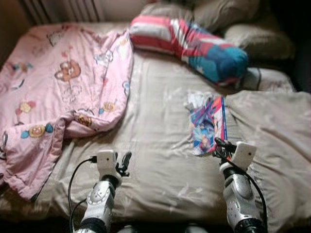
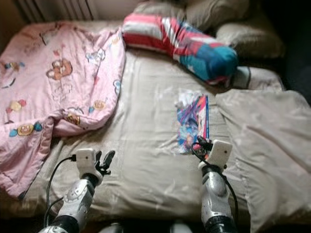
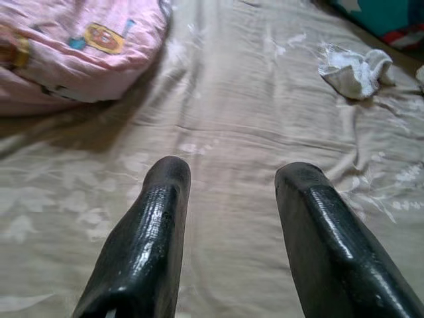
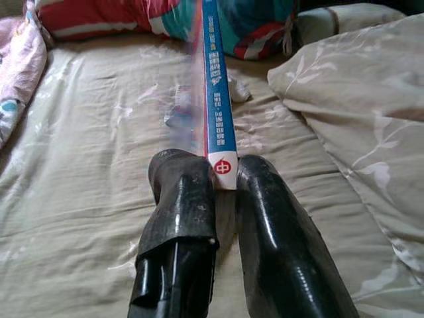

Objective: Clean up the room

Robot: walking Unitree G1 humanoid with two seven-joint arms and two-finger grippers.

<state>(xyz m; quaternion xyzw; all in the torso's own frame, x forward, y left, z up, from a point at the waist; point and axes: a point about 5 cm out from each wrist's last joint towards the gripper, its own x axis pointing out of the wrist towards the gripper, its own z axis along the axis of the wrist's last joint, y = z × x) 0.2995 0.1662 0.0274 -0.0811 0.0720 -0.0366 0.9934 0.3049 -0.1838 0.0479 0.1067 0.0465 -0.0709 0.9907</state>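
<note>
The right gripper [image 4: 225, 182] pinches the near edge of what looks like a thin book [image 1: 209, 127], stretching toward 12 o'clock across the bed [image 1: 155, 145]. The left gripper [image 3: 232, 182] hovers wide open, holding nothing.

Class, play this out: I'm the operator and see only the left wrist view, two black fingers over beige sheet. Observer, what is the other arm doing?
Observer: The right gripper is shut on the book, clamping its blue spine.
Operator: What lies past that book?
Observer: A striped bolster pillow lies at the head of the bed.
Operator: And my pink bundle?
Observer: It's a cartoon-print pink quilt, spread over the bed's left side.
</note>
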